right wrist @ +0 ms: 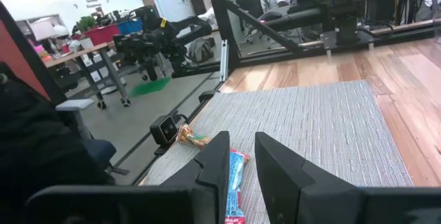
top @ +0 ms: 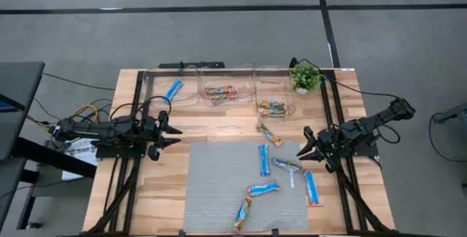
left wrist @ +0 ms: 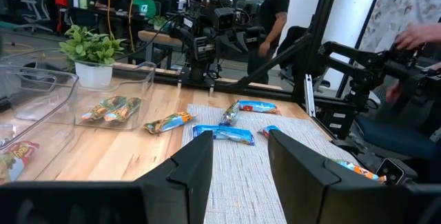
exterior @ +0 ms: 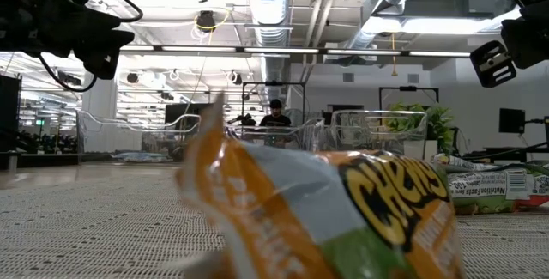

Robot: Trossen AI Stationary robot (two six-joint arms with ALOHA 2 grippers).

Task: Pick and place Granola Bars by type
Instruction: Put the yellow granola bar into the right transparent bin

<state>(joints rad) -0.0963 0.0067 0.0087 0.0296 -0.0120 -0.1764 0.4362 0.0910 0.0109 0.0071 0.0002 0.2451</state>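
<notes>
Granola bars lie loose on the grey mat (top: 219, 186): blue ones (top: 263, 160) (top: 311, 188) (top: 263, 189), a silvery-green one (top: 287, 165) and an orange-brown one (top: 242, 214). Another bar (top: 269, 134) rests on the bare wood. Three clear bins stand at the far edge, holding a blue bar (top: 174, 90), orange-brown bars (top: 220, 92) and silvery-green bars (top: 271, 106). My left gripper (top: 180, 136) (left wrist: 241, 138) hovers open at the mat's left, pointing level. At the mat's right hovers my right gripper (top: 303, 144) (right wrist: 241, 141), shut to a narrow slit and holding nothing.
A small potted plant (top: 305, 76) stands at the far right, beside the right bin. An orange-brown wrapper (exterior: 326, 219) fills the low view close to the camera. People stand and sit in the room beyond the table (left wrist: 275, 10). The black frame rails (top: 343, 186) run along both sides.
</notes>
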